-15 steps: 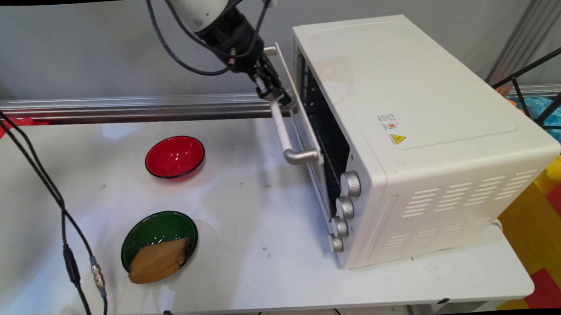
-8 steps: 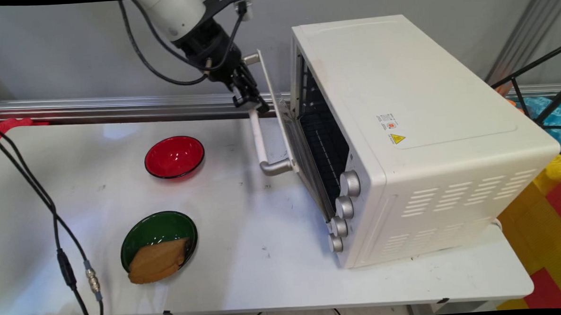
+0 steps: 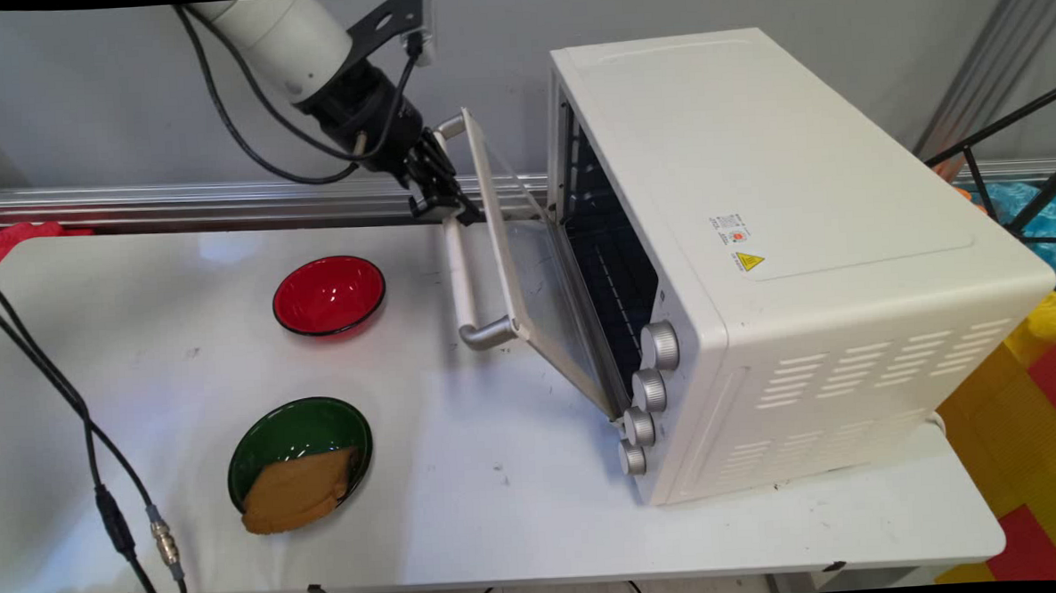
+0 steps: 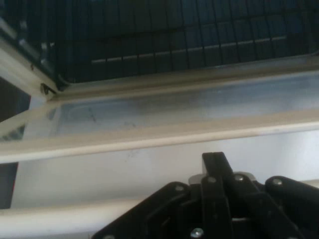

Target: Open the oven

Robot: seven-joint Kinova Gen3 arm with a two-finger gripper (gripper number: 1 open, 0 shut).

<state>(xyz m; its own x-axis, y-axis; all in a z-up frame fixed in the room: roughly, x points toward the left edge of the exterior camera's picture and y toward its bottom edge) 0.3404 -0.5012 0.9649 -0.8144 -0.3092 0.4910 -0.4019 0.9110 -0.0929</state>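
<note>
Hooking the white door handle (image 3: 461, 273) near its far end, the tool (image 3: 439, 202) is shut behind it, oven (image 3: 758, 260) door (image 3: 527, 279) tilted partly open above the counter (image 3: 501, 494), red bowl (image 3: 328, 295) to its left.

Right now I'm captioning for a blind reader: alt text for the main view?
The tool hooks the handle of a white toaster oven's partly open door. Left on the table: an empty red bowl, a green bowl holding bread.

Hooked on a pale handle bar (image 4: 60, 219), tool (image 4: 215, 172); just beyond, tilted glass door (image 4: 164, 109), then dark wire rack (image 4: 164, 35) inside.
</note>
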